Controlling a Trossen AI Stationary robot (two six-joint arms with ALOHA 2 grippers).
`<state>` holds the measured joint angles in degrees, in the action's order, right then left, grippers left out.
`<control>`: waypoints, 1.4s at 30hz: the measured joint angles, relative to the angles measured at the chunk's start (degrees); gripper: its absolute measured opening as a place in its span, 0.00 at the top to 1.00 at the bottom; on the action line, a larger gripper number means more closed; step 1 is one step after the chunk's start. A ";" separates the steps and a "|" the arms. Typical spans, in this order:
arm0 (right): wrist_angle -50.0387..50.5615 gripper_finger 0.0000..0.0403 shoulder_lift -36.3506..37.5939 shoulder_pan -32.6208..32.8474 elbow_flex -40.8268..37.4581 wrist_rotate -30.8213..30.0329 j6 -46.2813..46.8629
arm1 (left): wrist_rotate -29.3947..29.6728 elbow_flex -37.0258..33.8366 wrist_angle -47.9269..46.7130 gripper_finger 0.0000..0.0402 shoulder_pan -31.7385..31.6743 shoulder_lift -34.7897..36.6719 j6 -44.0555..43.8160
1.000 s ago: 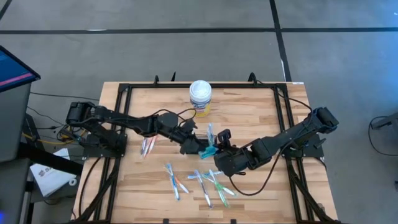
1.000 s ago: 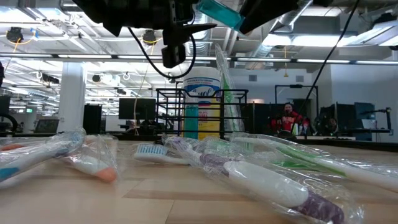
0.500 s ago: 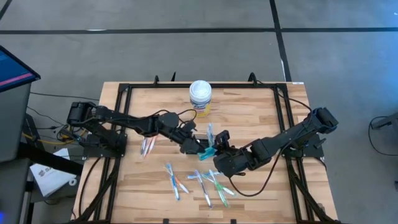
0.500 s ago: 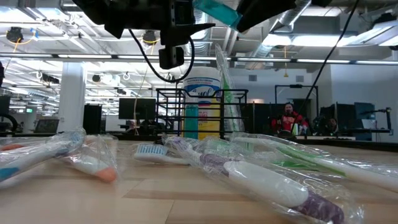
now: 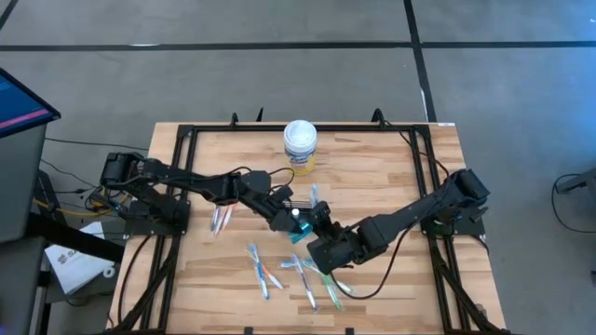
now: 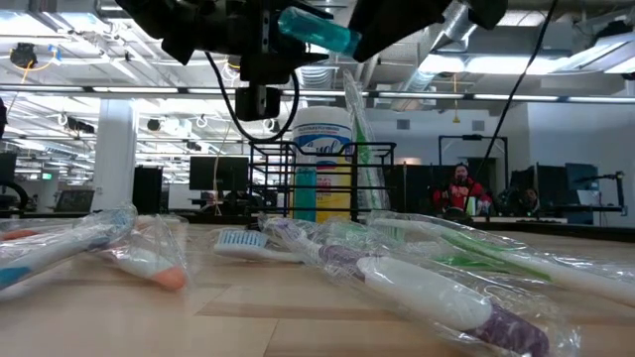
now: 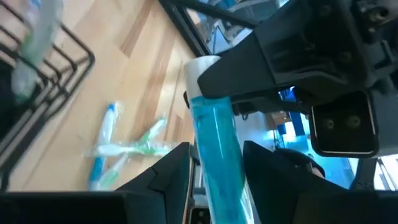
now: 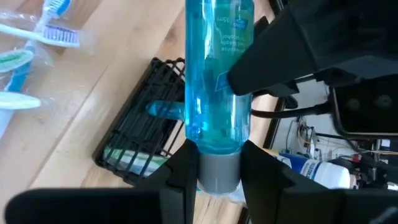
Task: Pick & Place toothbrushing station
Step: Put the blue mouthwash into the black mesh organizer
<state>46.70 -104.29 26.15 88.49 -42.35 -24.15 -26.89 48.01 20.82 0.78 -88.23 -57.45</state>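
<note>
1. Bottle of blue liquid, pinched from two sides at once: left jaws closed round the body, right jaws clamped on the cap end. Reads as a mid-air hand-over, judging by two grips on one thing.
2. Carried roughly level and well clear of the bench, just beside the toothbrushing station. Probably kept that high to pass over the wire rim rather than knock it.
3. Toothbrushing station standing near the middle of the bench, in front of the white canister and apart from it. Open top facing up, so reachable only from above. Already holding another blue bottle and a green wrapped brush, as seen in the right wrist view.
4. Wrapped toothbrushes lying loose towards the front edge, below and beside the right arm. Not yet gathered.
5. Double hold most likely a change of grasp: round, smooth and apt to swivel in a single pinch, hence steadied at the body while taken or released at the cap. A judgement only; impossible to tell which side is giving and which receiving.
6. Next move calling for one pair of jaws to let go fully before the other draws away. Otherwise a risk of twisting the bottle, or of dropping it onto the wire holder and the brushes below.
</note>
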 joint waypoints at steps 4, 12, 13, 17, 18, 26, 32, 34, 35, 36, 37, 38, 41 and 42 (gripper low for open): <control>1.13 0.78 -2.64 -0.44 2.23 -0.13 -1.04 | -0.71 -0.02 -1.04 0.64 0.83 -0.07 -1.53; 0.92 0.78 -3.90 -0.57 4.83 -0.28 -3.13 | -1.52 -0.02 -3.07 0.64 1.28 -0.10 -1.49; 0.89 0.78 -3.87 -0.58 4.85 -0.37 -3.32 | -1.69 -0.02 -3.07 0.64 1.28 -0.08 -1.49; 1.14 0.78 -3.87 -0.54 4.83 -0.76 -4.35 | -2.13 -0.02 -3.13 0.66 1.52 -0.08 -1.41; 1.13 0.78 -3.87 -0.54 4.83 -0.78 -4.34 | -2.13 -0.02 -3.11 0.67 1.54 -0.08 -1.29; 1.24 0.77 -3.87 -0.32 4.83 0.05 -3.08 | -2.12 -0.02 -3.20 0.80 1.54 -0.04 0.75; 1.11 0.68 -3.80 -0.18 4.83 0.29 -1.54 | -2.01 -0.02 -3.06 0.82 1.54 -0.04 4.71; 1.37 0.65 -3.80 0.09 4.83 0.29 -0.16 | -1.99 -0.02 -3.06 0.82 1.52 -0.04 5.73; 1.70 0.64 -3.80 0.25 4.83 0.27 0.19 | -1.97 -0.02 -3.05 0.82 1.53 -0.04 6.19; 2.20 0.63 -3.78 0.46 4.83 0.23 0.22 | -1.90 -0.02 -3.05 0.82 1.54 -0.04 6.55; 2.64 0.62 -3.78 0.70 4.83 0.09 0.47 | -1.85 -0.02 -3.08 0.82 1.54 -0.05 7.08; 2.99 0.62 -3.78 0.97 4.83 -0.12 1.21 | -1.84 -0.02 -3.10 0.82 1.54 -0.06 7.66; 3.97 0.61 -3.37 1.57 4.83 -0.22 4.74 | -1.72 -0.02 -3.15 0.82 1.55 -0.06 9.32; 4.44 0.61 -3.23 1.71 4.86 -0.24 6.16 | -1.44 -0.02 -3.15 0.82 1.57 -0.06 9.98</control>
<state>51.15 -107.52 27.86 93.35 -42.59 -17.98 -28.33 47.99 17.67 2.35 -88.29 -47.47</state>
